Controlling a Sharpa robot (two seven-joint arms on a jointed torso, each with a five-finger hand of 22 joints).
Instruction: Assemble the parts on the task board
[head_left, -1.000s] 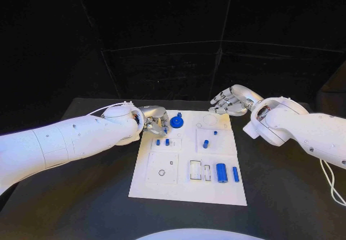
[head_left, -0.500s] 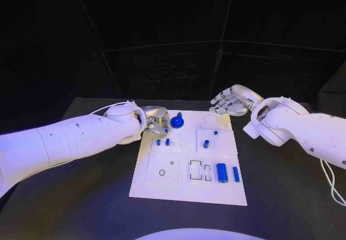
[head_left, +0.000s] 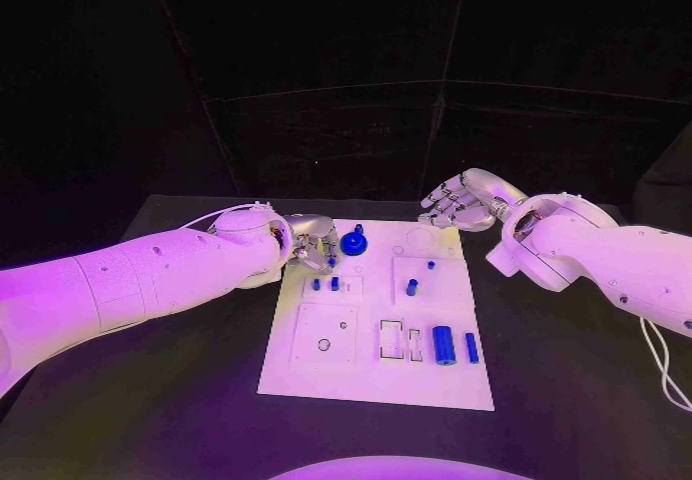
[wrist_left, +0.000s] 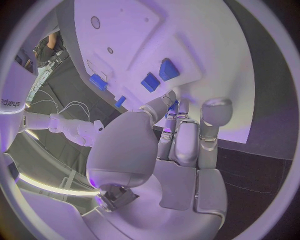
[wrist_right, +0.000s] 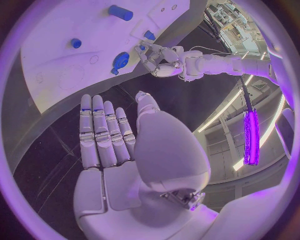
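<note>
We are looking down at a white task board (head_left: 378, 330) on a black table (head_left: 577, 380). Small blue parts are lying across it: a round knobbed piece (head_left: 353, 243) near the far edge, short pegs (head_left: 411, 288) mid-board, two cylinders (head_left: 444, 345) nearer us. Our left hand (head_left: 310, 245) is hovering beside the knobbed piece, fingers curled; whether it is pinching anything we cannot tell. Our right hand (head_left: 464, 203) is hanging flat and empty past the far corner. The parts look light, rigid and smooth, likely slippery; we would be pinching them across their sides.

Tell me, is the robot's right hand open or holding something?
Open. The right hand holds nothing: its fingers lie straight and flat, hovering off the far edge of the task board.
</note>
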